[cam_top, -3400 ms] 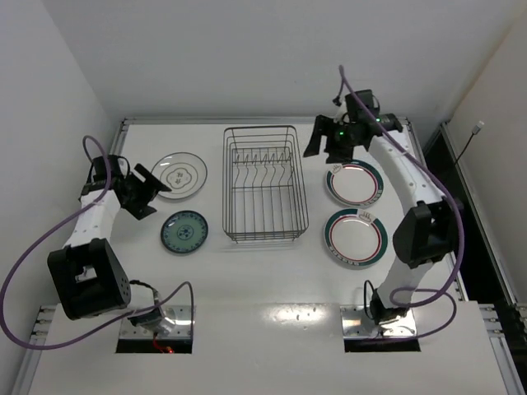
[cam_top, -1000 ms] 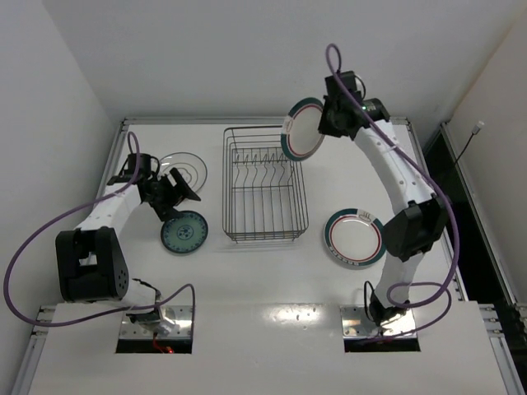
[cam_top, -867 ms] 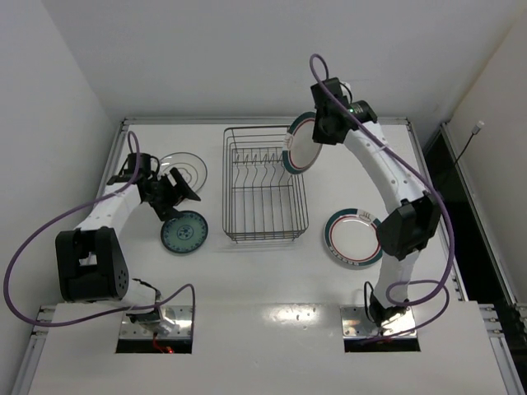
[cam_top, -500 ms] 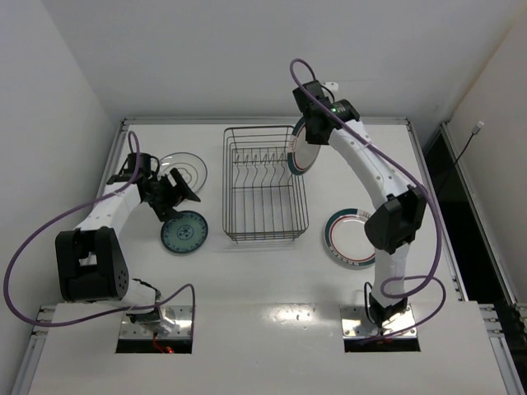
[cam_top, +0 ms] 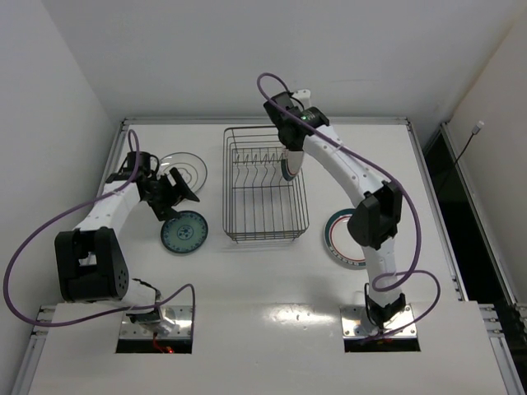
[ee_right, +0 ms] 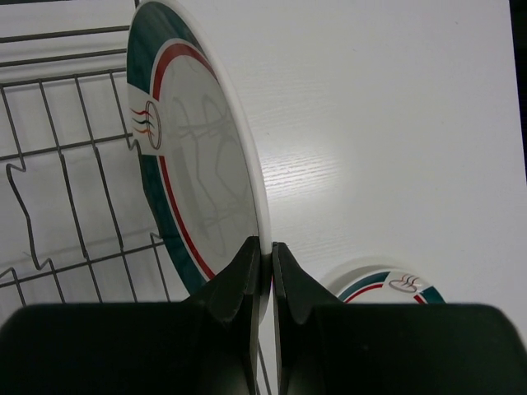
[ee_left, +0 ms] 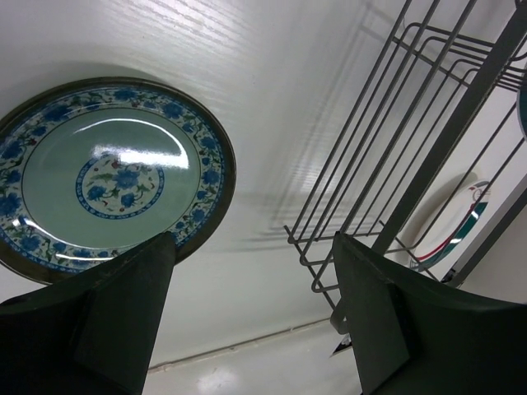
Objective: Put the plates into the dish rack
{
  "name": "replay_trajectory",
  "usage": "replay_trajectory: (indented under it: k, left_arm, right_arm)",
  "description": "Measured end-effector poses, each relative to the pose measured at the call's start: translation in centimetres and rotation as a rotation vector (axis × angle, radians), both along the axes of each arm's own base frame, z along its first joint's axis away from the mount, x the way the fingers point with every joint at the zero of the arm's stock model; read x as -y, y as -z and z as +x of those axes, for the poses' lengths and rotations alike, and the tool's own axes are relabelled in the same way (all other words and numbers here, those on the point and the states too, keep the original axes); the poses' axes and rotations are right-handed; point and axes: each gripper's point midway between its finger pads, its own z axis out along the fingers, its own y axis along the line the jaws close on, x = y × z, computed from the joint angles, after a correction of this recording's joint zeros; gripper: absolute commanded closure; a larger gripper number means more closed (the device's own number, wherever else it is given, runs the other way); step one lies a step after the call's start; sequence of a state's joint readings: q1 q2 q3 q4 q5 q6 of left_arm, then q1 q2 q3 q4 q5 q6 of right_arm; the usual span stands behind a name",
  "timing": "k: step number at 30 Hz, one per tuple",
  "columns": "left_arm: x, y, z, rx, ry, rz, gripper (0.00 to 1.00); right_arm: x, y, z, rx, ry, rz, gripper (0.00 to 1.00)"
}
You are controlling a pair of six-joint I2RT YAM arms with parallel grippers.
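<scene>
My right gripper [ee_right: 265, 244] is shut on the rim of a white plate with green and red bands [ee_right: 206, 164]. It holds that plate [cam_top: 290, 164] upright and edge-on over the right side of the black wire dish rack [cam_top: 263, 239]. A second banded plate [cam_top: 339, 239] lies flat right of the rack, partly behind the right arm. The teal patterned plate [ee_left: 107, 177] and the pale ringed plate [cam_top: 188, 168] lie left of the rack. My left gripper [ee_left: 254, 240] is open and holds nothing, hovering between those two plates [cam_top: 181, 197].
The rack's wires [ee_left: 412, 164] stand close on the right in the left wrist view. Upright divider prongs [cam_top: 262, 177] run across the rack's middle. White walls enclose the table at the back and left.
The right arm has swung left with the banded plate, from beside the rack's right rim to over its right side. The left arm has moved a little to the right.
</scene>
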State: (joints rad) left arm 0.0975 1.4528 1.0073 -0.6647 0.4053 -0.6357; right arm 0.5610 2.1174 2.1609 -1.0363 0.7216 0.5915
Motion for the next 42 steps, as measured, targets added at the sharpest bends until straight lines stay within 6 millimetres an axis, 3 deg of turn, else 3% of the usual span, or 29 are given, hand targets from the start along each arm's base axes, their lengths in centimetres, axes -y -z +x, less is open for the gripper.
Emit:
replay_trajectory:
  k: [8, 14, 17, 20, 21, 25, 30, 32, 34, 36, 38, 40, 42]
  left_arm:
    - [-0.1, -0.2, 0.2, 0.006, -0.003, 0.008, 0.26]
    - [-0.2, -0.2, 0.2, 0.005, -0.004, 0.009, 0.26]
    - [-0.2, -0.2, 0.1, 0.003, -0.004, 0.009, 0.26]
    - [-0.2, -0.2, 0.1, 0.001, -0.003, 0.01, 0.26]
    - [-0.2, -0.2, 0.1, 0.002, -0.002, 0.011, 0.26]
    - [-0.2, -0.2, 0.1, 0.003, 0.001, 0.012, 0.26]
    - [-0.2, -0.2, 0.1, 0.004, 0.002, 0.012, 0.26]
    - [-0.2, -0.2, 0.1, 0.004, 0.002, 0.012, 0.26]
    - [-0.2, -0.2, 0.1, 0.005, 0.002, 0.012, 0.26]
    - [-0.2, -0.3, 0.2, 0.009, 0.002, 0.011, 0.26]
    - [-0.2, -0.4, 0.4, 0.015, 0.003, 0.01, 0.26]
    - [-0.1, -0.4, 0.5, 0.019, 0.004, 0.009, 0.26]
    - [-0.1, -0.5, 0.6, 0.024, 0.005, 0.007, 0.26]
  right_arm:
    - [-1.4, 0.6, -0.2, 0.012, -0.017, -0.044, 0.99]
    - [-2.6, 3.4, -0.2, -0.038, -0.036, -0.068, 0.97]
    - [-2.8, 3.5, -0.2, -0.037, -0.035, -0.064, 0.95]
    - [-2.9, 3.5, -0.3, -0.045, -0.042, -0.057, 0.86]
    - [-3.1, 3.7, -0.4, -0.054, -0.049, -0.048, 0.73]
    - [-3.6, 4.1, -0.9, -0.1, -0.08, -0.012, 0.54]
    - [-3.9, 3.1, -1.6, -0.144, -0.126, 0.055, 0.41]
    - [-2.8, 1.5, -1.9, -0.145, -0.122, 0.092, 0.32]
    - [-1.0, -0.8, -2.5, -0.129, -0.111, 0.141, 0.3]
    - [2.2, -2.7, -4.0, -0.117, -0.08, 0.191, 0.3]
    - [6.5, -3.6, -6.4, -0.096, -0.031, 0.26, 0.3]
    - [11.5, -2.2, -9.9, -0.124, 0.038, 0.35, 0.29]
    - [16.1, 0.4, -13.0, -0.156, 0.141, 0.436, 0.28]
